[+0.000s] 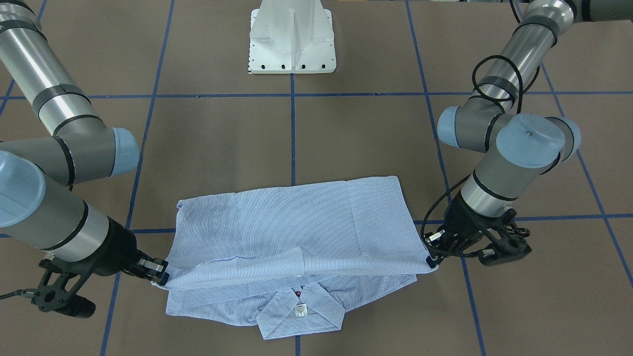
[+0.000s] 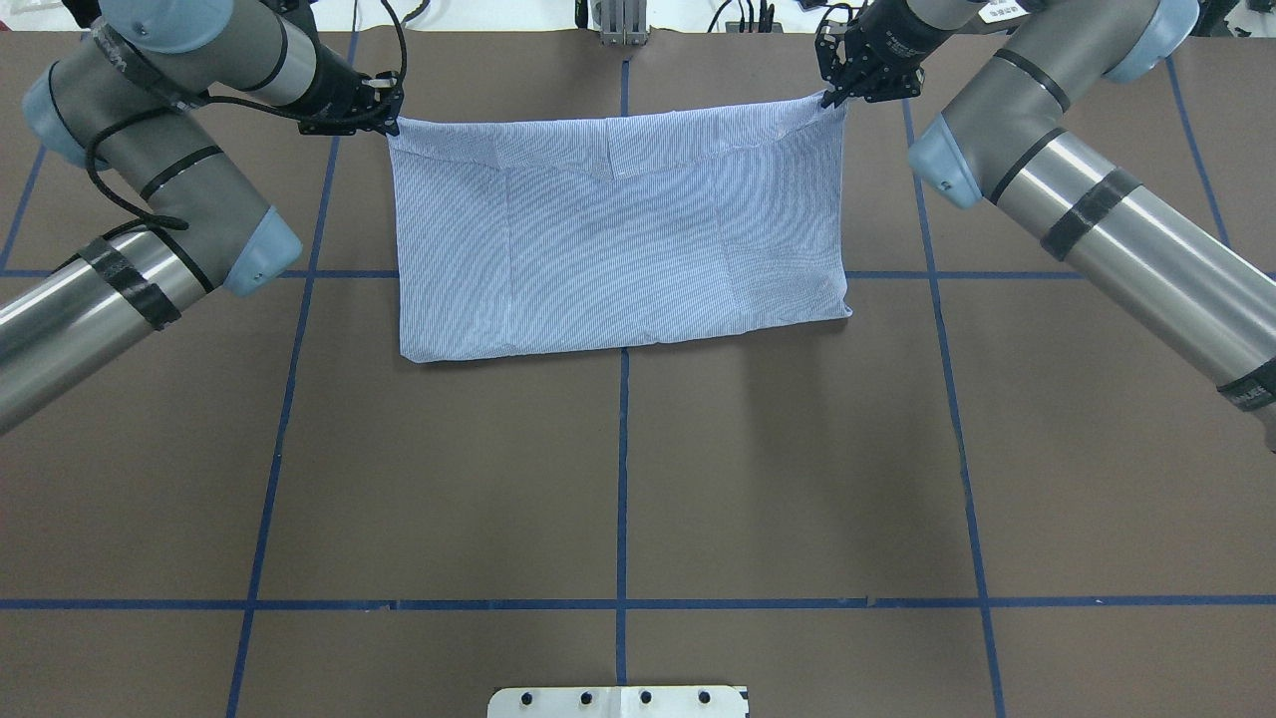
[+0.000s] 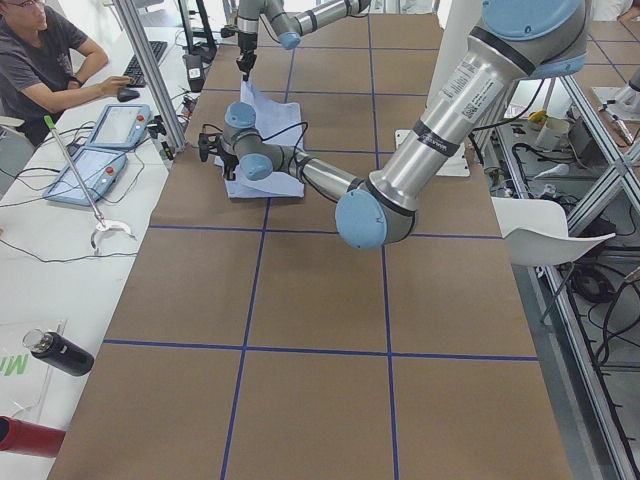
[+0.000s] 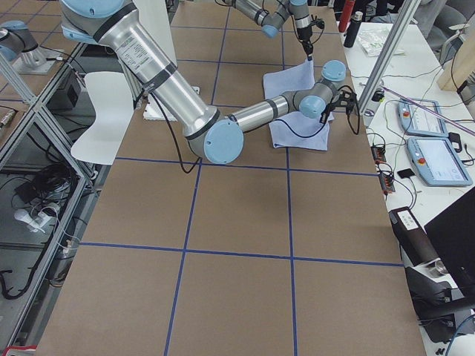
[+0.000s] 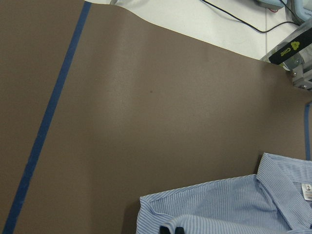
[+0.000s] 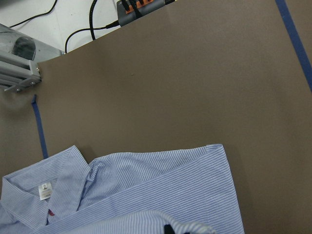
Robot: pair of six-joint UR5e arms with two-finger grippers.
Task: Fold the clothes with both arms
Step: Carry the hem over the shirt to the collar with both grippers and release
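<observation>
Overhead view: left gripper (image 2: 391,118) and right gripper (image 2: 829,97) pinch corners of the shirt (image 2: 618,229), rightly; I judge it limp, light.

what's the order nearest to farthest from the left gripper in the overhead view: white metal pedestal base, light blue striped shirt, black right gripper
1. Light blue striped shirt: its corner is pinched in the left gripper.
2. Black right gripper: on the shirt's opposite far corner, view's right.
3. White metal pedestal base: bottom centre, well beyond.

Light blue, finely white-striped shirt (image 1: 296,222) with white neck label (image 1: 300,310) on brown table (image 2: 797,479) gridded with blue tape (image 2: 620,449).
</observation>
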